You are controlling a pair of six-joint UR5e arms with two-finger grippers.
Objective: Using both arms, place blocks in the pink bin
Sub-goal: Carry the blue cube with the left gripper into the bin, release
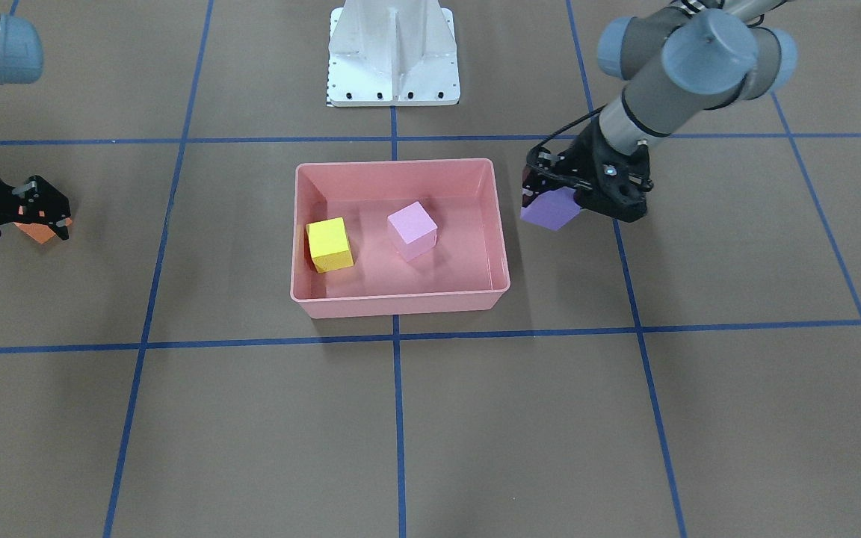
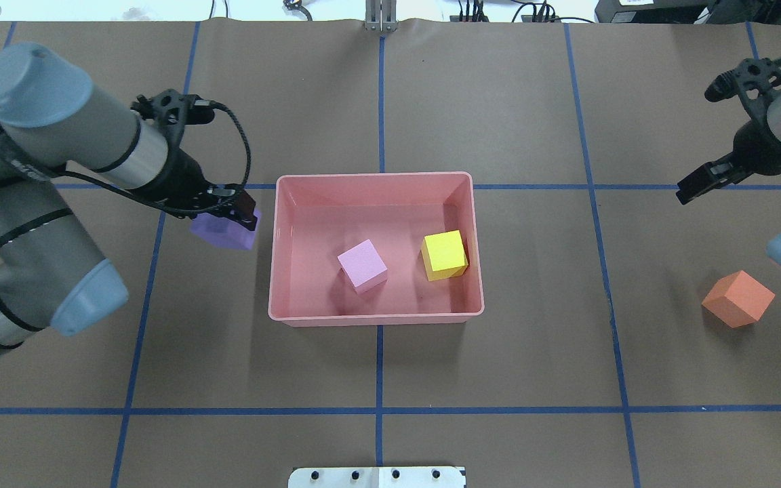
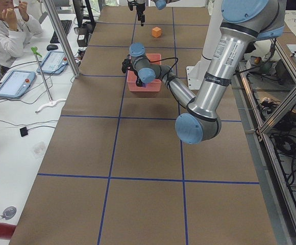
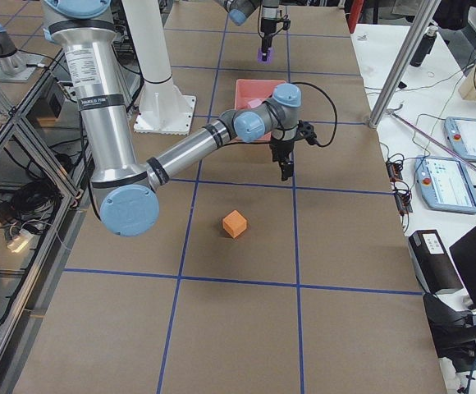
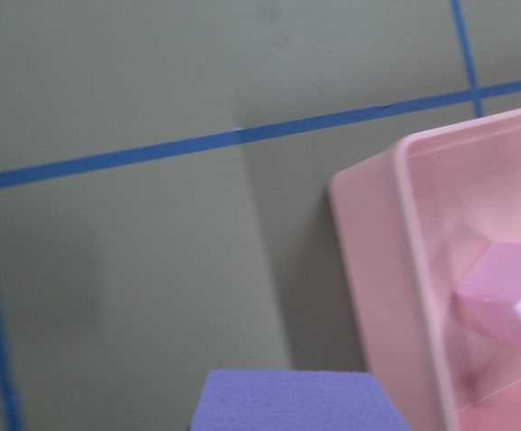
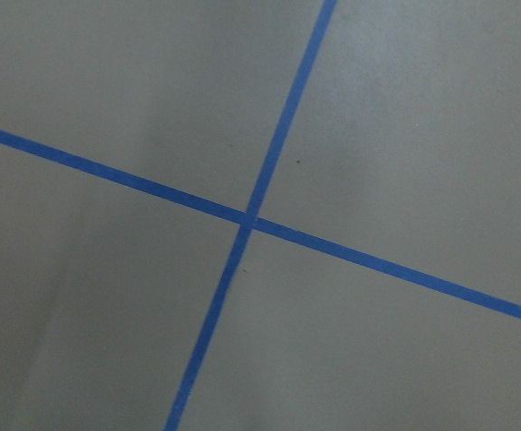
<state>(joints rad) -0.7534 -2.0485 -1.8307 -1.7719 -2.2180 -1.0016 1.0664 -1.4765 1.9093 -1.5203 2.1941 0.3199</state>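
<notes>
The pink bin [image 2: 377,316] sits mid-table and holds a yellow block [image 2: 444,254] and a pale pink block [image 2: 362,265]. My left gripper [image 2: 245,213] is shut on the purple block [image 2: 223,232] and holds it above the table, just outside the bin's left wall. The left wrist view shows that purple block [image 5: 287,402] beside the bin's wall [image 5: 368,269]. The orange block [image 2: 737,299] lies tilted on the table at the far right. My right gripper [image 1: 48,205] hangs open and empty above the table, beyond the orange block [image 1: 38,232] and apart from it.
The white robot base [image 1: 393,52] stands behind the bin. Blue tape lines [image 6: 247,220] grid the brown table. A person [image 3: 5,25] sits at a side desk with tablets and cables. A metal post [image 4: 398,74] stands at the table's edge.
</notes>
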